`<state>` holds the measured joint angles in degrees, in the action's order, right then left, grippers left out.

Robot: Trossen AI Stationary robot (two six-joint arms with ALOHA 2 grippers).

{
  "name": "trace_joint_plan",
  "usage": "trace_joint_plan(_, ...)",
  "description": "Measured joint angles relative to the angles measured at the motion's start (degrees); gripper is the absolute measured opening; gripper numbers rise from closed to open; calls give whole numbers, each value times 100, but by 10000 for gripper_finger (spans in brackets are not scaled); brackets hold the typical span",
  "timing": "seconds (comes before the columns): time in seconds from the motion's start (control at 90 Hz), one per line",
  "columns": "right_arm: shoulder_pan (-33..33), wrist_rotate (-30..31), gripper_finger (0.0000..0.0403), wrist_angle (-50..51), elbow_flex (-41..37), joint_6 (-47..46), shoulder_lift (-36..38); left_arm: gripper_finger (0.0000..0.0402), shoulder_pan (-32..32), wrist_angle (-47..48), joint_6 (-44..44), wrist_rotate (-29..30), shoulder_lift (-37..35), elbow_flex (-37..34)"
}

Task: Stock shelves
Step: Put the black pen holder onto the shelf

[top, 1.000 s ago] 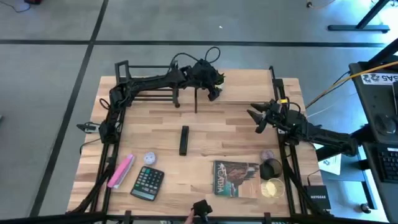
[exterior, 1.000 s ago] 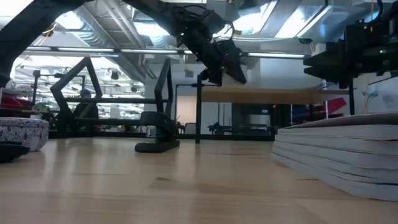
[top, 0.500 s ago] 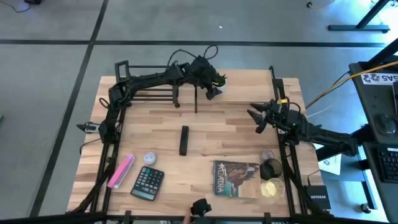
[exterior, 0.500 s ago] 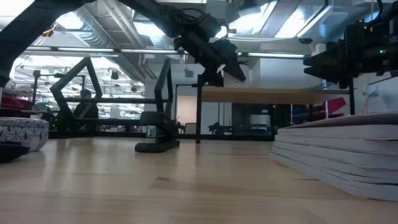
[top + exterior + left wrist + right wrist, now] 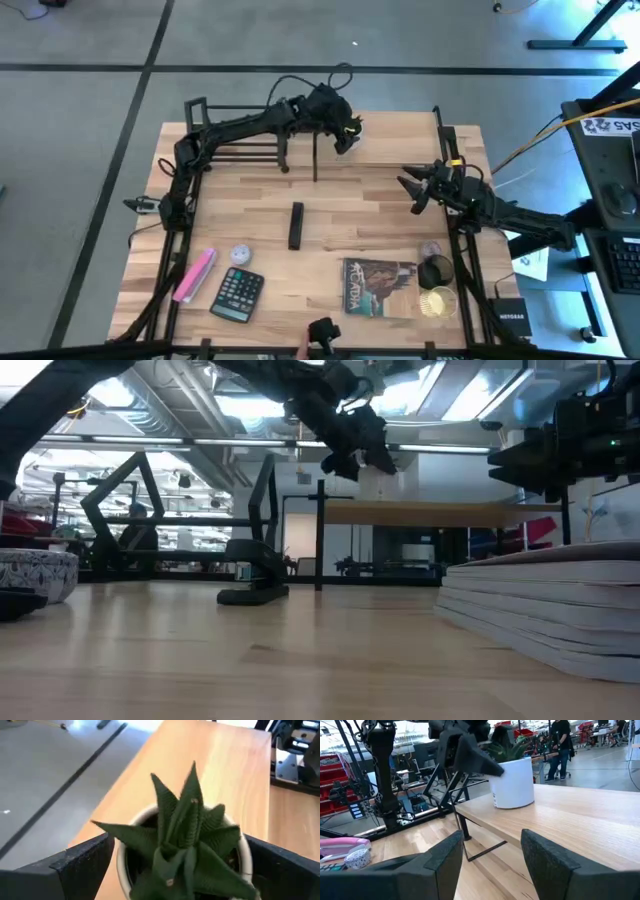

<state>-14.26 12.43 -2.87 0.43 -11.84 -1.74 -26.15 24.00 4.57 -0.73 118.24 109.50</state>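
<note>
A white pot (image 5: 514,782) with a spiky green plant (image 5: 186,827) stands upright on the top board (image 5: 580,820) of the light-wood shelf (image 5: 400,135) at the table's far side. My left gripper (image 5: 345,135) is open around it. In the right wrist view the pot's base rests on the board. The black bar rack (image 5: 235,135) stands to the shelf's left. My right gripper (image 5: 412,190) hovers open by the table's right edge, nothing between its fingers. My left gripper has its two fingers apart, one on each side of the white wall just under the rim (image 5: 121,851). The fingers (image 5: 472,752) reach in from the table's left, slanting down. The pot stays upright on the board.
On the near half of the tabletop lie a black bar (image 5: 296,225), a calculator (image 5: 238,294), a pink stapler (image 5: 195,275), a book (image 5: 380,286) and two round things (image 5: 435,272). A patterned bowl (image 5: 35,575) sits near left. People (image 5: 562,745) stand beyond the table.
My left gripper has let go of the plant pot and drifted a little toward the table's far edge, tipping from a downward slant to a more level one. It is now open around the pot.
</note>
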Motion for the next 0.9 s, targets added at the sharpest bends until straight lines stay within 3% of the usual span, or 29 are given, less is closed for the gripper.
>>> trace_joint_plan(0.278,-1,0,186,0,-1,-2,1,400,0,429,39,367,-18,319)
trace_joint_plan(0.9,0,0,186,0,0,0,0,400,210,905,301,1517,-77,310)
